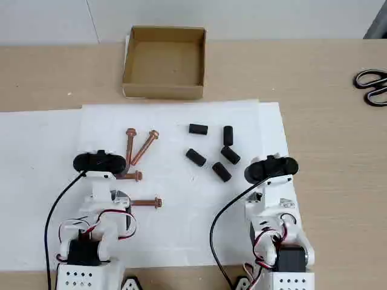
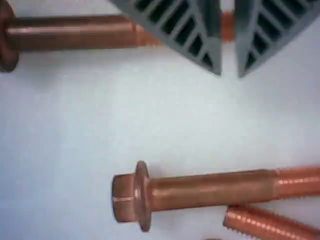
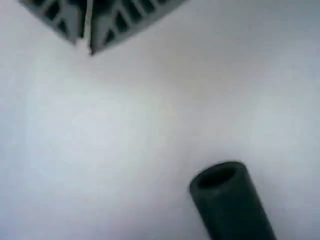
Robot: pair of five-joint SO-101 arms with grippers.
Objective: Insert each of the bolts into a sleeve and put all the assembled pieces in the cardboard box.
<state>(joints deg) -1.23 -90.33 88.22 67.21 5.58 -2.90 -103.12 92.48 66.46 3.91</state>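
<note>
Several copper bolts lie on the white paper left of centre, one [image 1: 130, 145] next to another [image 1: 145, 147], and two more [image 1: 147, 203] beside my left arm [image 1: 100, 163]. Several black sleeves [image 1: 221, 172] lie scattered right of centre, ahead of my right arm [image 1: 271, 169]. The cardboard box [image 1: 164, 90] stands at the back. My left gripper [image 2: 228, 70] hovers slightly open just above one bolt [image 2: 75, 32]; another bolt [image 2: 200, 192] lies farther out. My right gripper [image 3: 86, 47] is shut above bare paper, with one sleeve [image 3: 230, 200] lying apart from it.
Black scissors [image 1: 372, 86] lie on the wooden table at the far right. The white paper [image 1: 36, 181] covers the near half of the table, and bare wood runs around the box.
</note>
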